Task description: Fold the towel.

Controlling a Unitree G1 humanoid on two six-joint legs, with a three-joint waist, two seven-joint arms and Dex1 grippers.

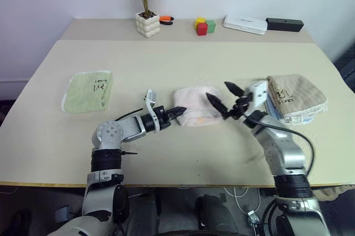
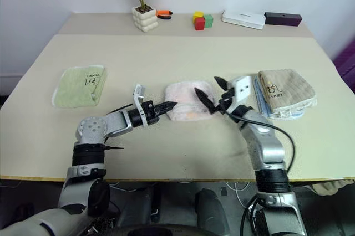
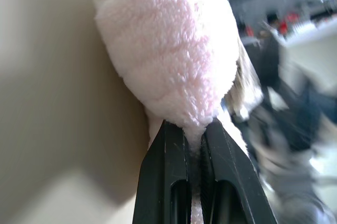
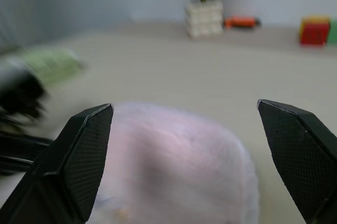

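- Here, the pink towel [image 1: 195, 104] lies folded into a thick bundle at the middle of the beige table [image 1: 183, 61], toward the near edge, between my two arms.
- My left gripper [image 1: 179, 111] points level at the towel's left edge, its two black fingers [image 3: 167, 182] pressed together on a pinch of the pink terry.
- My right gripper [image 1: 224, 98] hangs just above the towel's right side, fingers spread wide and holding nothing.
- A light green folded towel [image 1: 89, 90] sits well off to the left.
- A tan folded towel [image 1: 295, 96] rests on a stack at the right, beside my right wrist.
- Along the far edge stand a potted plant [image 1: 147, 3], coloured blocks [image 1: 204, 25], a white box [image 1: 244, 24] and a black box [image 1: 284, 24].
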